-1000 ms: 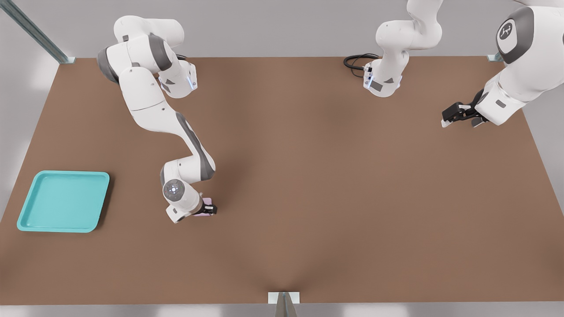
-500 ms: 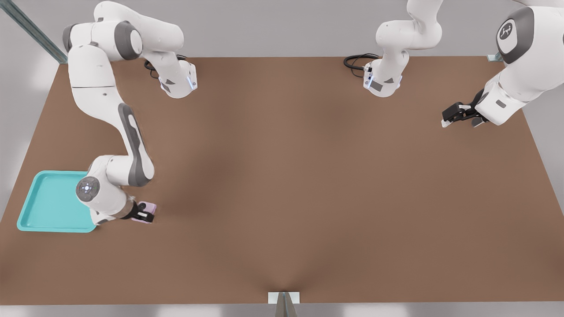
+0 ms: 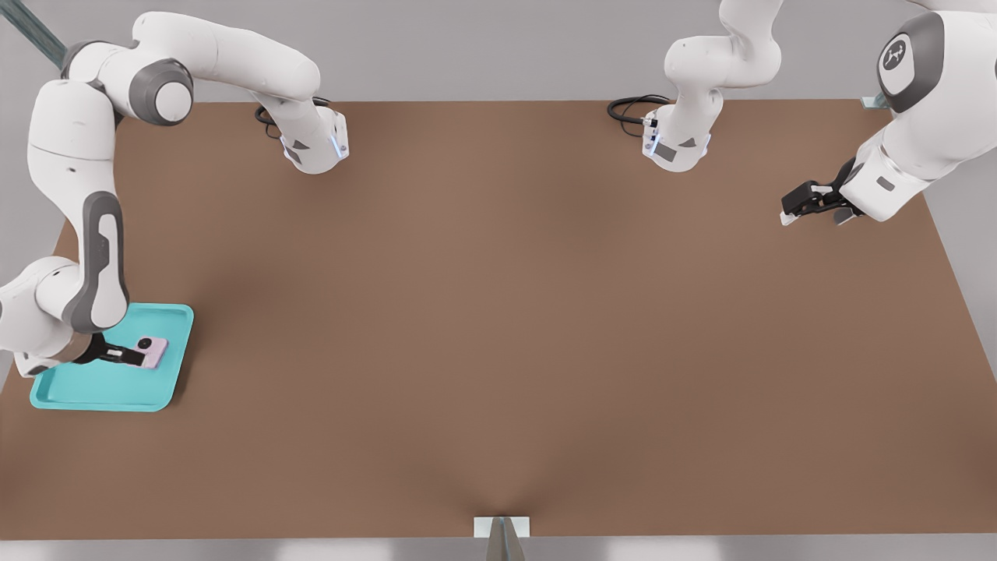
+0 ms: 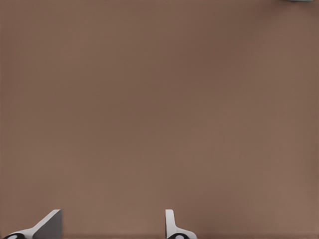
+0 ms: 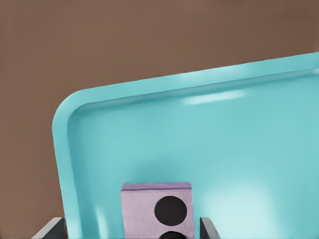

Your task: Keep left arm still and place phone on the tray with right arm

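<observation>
Gripper [image 3: 139, 357] of the right arm [image 3: 100, 257] over the turquoise tray [image 3: 93, 393], fingers open around the pale pink phone [image 3: 152, 349]. Phone sits between the fingertips, lens side up, two black lenses showing in the right wrist view [image 5: 157, 209]. Whether it touches the tray floor: cannot tell. Beneath and all around the gripper, tray floor [image 5: 224, 164]; the raised rim curves just beyond the phone. Past the rim, bare brown table [image 3: 498, 327] stretches well away from the gripper.
</observation>
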Motion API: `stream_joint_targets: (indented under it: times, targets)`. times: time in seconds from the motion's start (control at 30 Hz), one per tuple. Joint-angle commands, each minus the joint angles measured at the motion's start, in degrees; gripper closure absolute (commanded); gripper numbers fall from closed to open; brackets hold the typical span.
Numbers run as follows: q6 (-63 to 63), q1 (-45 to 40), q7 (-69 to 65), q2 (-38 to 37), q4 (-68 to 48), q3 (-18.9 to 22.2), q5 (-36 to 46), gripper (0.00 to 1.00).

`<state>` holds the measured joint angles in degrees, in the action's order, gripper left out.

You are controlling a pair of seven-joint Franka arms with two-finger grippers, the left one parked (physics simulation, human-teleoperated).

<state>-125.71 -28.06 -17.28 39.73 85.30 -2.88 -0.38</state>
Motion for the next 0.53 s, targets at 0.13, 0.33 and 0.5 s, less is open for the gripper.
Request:
stream_joint_targets:
  times: [0.13,0.33,0.5]
  targets:
    - [20.67,10.56,-4.36,-17.05,-8.13,-6.18,-3.66,0.0]
    - [26.49,30.61,10.69,-34.98,6.36,9.73,0.55,0.0]
    - [24.81,30.96,11.3,-37.62,11.03,9.12,0.29,0.0]
